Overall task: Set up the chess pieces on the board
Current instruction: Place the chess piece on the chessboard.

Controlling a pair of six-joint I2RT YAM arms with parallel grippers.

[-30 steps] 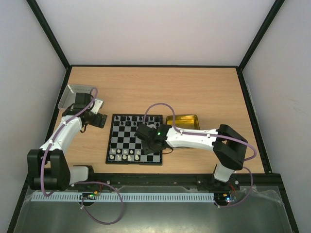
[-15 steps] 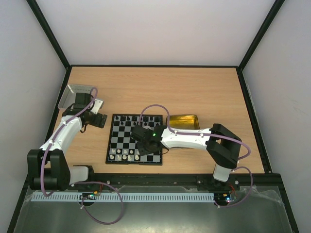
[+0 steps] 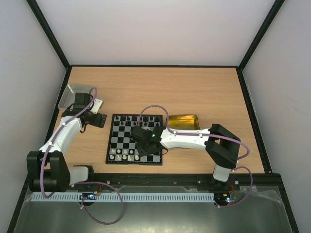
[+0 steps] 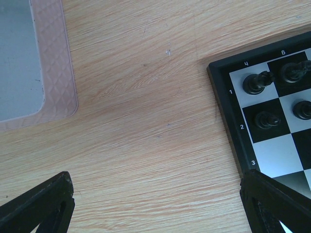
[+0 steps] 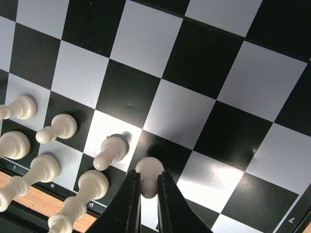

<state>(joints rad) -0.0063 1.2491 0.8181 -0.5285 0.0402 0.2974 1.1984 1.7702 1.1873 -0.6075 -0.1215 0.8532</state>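
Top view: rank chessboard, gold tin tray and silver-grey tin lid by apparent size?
1. Black-and-silver square chessboard: clearly largest.
2-3. Gold square tin tray and silver-grey tin lid: look alike, and the left arm hides part of the lid, so unranked.

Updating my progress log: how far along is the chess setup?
Done: black pieces stand along the board's far rows, and several white pieces fill the near-left squares. In hand: the right gripper is shut on a white pawn by them. Left: near squares beside that pawn are bare; the left gripper hangs open off the board.
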